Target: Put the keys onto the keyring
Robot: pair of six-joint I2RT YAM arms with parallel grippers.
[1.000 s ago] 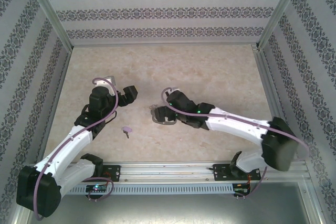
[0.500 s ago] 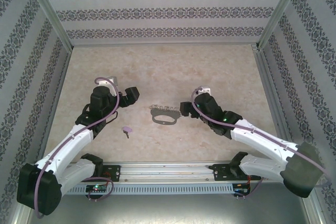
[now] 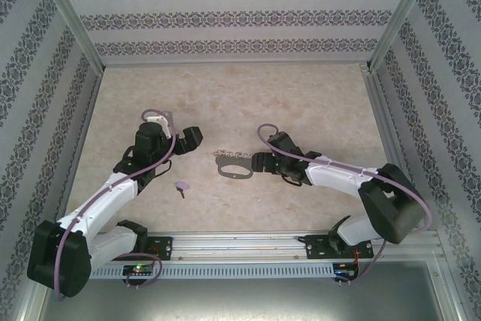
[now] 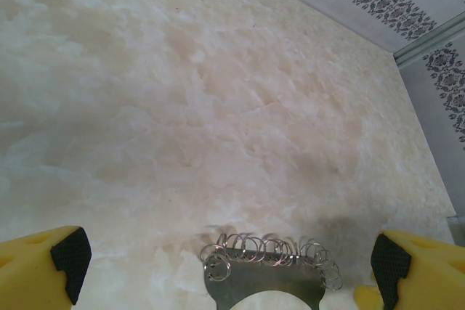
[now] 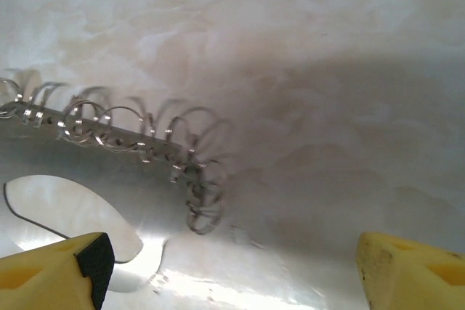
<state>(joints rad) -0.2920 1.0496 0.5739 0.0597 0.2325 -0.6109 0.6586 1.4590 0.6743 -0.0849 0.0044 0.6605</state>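
Keyring and lilac key lay apart on the surface, we saw from above. Through the left wrist, we found the left jaws spread, keyring just ahead. Right wrist: right jaws spread, its chain just ahead.

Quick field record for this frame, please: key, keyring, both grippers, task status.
keyring: grey loop, coiled chain along one side, flat on the table
key: lilac, loose on the table, apart from the keyring
left gripper: open, facing the keyring, holding nothing
right gripper: open, at the keyring's right end
task status: key not yet on the keyring
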